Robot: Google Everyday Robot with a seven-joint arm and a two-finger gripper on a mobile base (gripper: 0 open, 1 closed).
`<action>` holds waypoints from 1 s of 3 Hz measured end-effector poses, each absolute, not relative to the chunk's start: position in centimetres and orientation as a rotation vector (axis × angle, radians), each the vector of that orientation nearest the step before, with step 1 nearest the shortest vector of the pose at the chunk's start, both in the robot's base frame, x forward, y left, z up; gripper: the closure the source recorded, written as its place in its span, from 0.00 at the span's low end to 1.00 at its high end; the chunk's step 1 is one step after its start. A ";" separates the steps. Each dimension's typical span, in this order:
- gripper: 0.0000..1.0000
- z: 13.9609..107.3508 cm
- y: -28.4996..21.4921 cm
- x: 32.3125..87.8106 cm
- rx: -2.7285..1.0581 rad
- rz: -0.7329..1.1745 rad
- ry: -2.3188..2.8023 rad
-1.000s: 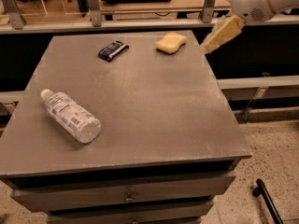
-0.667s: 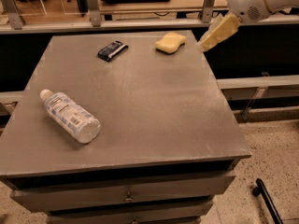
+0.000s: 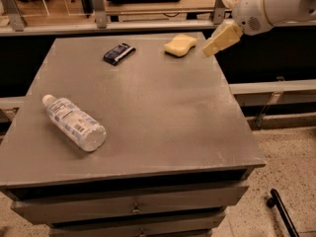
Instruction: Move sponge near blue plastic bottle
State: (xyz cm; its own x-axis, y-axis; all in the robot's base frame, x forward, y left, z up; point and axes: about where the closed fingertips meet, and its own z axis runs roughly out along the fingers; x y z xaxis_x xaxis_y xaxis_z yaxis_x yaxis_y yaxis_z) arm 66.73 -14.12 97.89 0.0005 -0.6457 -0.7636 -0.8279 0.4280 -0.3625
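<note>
1. Near edge. The bench is a grey, flat-topped cabinet. Its drawer fronts face the camera below the near edge. A black bar lies on the speckled floor at the near right, off the bench.

2. Near left. The blue plastic bottle lies on its side on the bench top. Its white cap points to the far left and its base points to the near right. The printed label faces up. The bottle touches nothing else.

3. Middle. The centre and the near right of the bench top carry no objects.

4. Far left of centre. A small dark snack wrapper lies flat on the bench, well apart from the bottle.

5. Far right of centre. The sponge lies flat on the bench close to the far edge. It is right of the wrapper and apart from it. The sponge is well apart from the bottle, at the opposite corner region of the bench top.

6. Far right edge. The tool hangs above the far right edge of the bench, just to the right of the sponge. It slants down and to the left, towards the sponge, and does not touch it. The tool holds nothing. Whether the tool is open or closed cannot be told from this view.

7. The white arm housing extends from the tool to the far right and out of view.
</note>
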 end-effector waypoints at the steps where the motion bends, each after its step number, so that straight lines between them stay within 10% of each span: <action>1: 0.00 96.1 -15.3 70.1 -1.076 0.209 1.709; 3: 0.00 96.1 -16.9 74.2 -0.919 0.165 1.662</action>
